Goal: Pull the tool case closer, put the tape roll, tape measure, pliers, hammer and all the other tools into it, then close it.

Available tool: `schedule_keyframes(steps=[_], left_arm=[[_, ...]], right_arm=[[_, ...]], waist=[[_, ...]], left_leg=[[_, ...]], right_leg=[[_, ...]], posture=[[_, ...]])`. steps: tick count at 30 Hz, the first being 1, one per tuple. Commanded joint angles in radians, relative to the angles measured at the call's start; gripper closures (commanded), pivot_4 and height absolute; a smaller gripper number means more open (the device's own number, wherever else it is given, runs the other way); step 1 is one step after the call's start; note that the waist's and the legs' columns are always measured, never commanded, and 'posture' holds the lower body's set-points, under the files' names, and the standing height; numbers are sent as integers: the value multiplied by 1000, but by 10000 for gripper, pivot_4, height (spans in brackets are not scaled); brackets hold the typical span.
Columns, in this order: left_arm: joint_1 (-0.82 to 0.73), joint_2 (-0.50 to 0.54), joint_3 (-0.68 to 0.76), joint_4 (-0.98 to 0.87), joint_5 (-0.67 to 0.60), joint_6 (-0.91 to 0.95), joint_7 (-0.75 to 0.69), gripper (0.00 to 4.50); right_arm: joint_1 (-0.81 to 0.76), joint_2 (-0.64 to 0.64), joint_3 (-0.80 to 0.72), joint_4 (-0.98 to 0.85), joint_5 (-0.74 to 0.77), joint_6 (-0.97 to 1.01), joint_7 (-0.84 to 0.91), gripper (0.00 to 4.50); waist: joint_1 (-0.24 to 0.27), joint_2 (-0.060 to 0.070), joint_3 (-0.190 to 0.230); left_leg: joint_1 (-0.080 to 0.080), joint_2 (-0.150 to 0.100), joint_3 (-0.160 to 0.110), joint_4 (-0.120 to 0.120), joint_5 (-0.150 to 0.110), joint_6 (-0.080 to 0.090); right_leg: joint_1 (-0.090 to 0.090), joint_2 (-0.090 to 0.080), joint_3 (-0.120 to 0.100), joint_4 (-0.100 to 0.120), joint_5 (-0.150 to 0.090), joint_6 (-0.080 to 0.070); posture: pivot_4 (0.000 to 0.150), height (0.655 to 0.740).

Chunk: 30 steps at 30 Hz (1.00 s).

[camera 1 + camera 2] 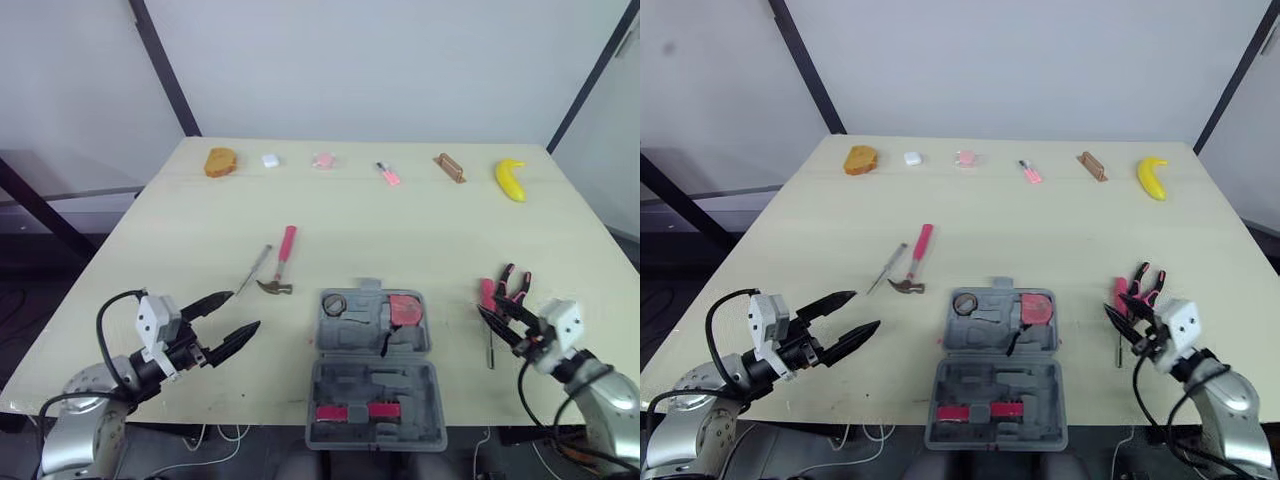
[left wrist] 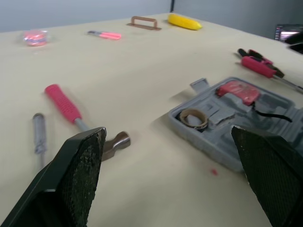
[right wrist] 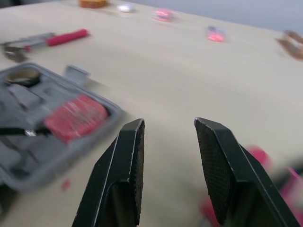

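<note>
Tool case point(image 1: 375, 392), open at the table's near edge, is loaded with tape roll point(image 1: 334, 303) and tape measure point(image 1: 405, 309). Hammer point(image 1: 281, 262), screwdriver point(image 1: 254, 270) and pliers point(image 2: 258, 65) are not yet packed. Left gripper point(image 1: 245, 309) is spread, right gripper point(image 3: 169, 122) partly open, both empty.

Desk point(image 1: 400, 230): pale wood top.
Far row, left to right: orange-brown lump point(image 1: 221, 162), white piece point(image 1: 270, 160), pink round piece point(image 1: 322, 160), slim pink tool point(image 1: 388, 174), brown block point(image 1: 450, 167), banana point(image 1: 510, 179).
Middle left: pink-handled hammer point(image 1: 280, 262); grey screwdriver point(image 1: 254, 270) just beside it.
Near centre: grey tool case point(image 1: 372, 365), lying open.
Right: pink-handled pliers point(image 1: 505, 290).
</note>
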<state>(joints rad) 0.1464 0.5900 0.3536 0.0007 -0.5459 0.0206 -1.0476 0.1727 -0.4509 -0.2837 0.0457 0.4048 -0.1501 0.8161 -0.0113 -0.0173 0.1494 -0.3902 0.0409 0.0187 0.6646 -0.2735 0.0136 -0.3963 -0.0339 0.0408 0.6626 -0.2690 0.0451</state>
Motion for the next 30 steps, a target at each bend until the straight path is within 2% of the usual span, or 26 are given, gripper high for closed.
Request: schedule_keyframes(steps=[1,4,5,6,9,10,20,25,30], left_arm=[[50,-14,105,75,-28,-40,22,0],[76,-14,148,134,-27,-64,17,0],[86,-11,165,160,-26,-72,15,0],[95,-9,180,182,-23,-79,16,0],[110,-1,210,244,-13,-104,16,0],[113,1,216,264,-9,-116,15,0],[95,-7,187,286,2,-144,-4,0],[61,-2,132,226,25,-152,-18,0],[-41,26,-9,56,15,-90,-88,0]], right_arm=[[132,-11,-147,-4,82,-37,15,27122],[211,-4,-201,23,109,-57,35,27122],[240,1,-221,36,119,-62,42,22132],[264,5,-241,50,128,-69,47,19179],[310,13,-295,89,161,-79,57,4716],[320,15,-311,105,170,-80,61,1637],[310,12,-340,176,161,-98,72,749],[270,12,-312,131,128,-72,16,749],[137,32,-213,37,33,10,-148,749]], waist=[[0,0,0],[-2,-1,0],[-3,-1,1],[-3,-1,1],[-3,-1,0],[-3,-1,0],[-2,-1,0],[-2,-1,0],[-2,-1,0]], left_leg=[[0,0,0,0,0,0],[0,0,0,-1,0,0],[0,0,1,-1,0,0],[1,0,1,-1,0,0],[4,2,3,-1,0,0],[5,2,4,-1,0,0],[5,3,4,-1,0,0],[5,3,4,-1,0,0],[4,3,4,0,0,0]], right_leg=[[0,0,0,0,0,0],[0,1,0,-1,0,0],[0,1,0,-1,-1,0],[0,1,1,-1,-2,-3],[1,0,3,0,-3,-4],[2,0,3,0,-3,-4],[2,-1,3,0,-3,-4],[2,-1,4,0,-3,-4],[2,0,4,0,-2,-4]], posture=[[1500,7400],[1500,7400],[1500,7400],[1500,7400],[1500,7400],[1500,7400],[1500,7400],[1500,7400],[1500,7400]])
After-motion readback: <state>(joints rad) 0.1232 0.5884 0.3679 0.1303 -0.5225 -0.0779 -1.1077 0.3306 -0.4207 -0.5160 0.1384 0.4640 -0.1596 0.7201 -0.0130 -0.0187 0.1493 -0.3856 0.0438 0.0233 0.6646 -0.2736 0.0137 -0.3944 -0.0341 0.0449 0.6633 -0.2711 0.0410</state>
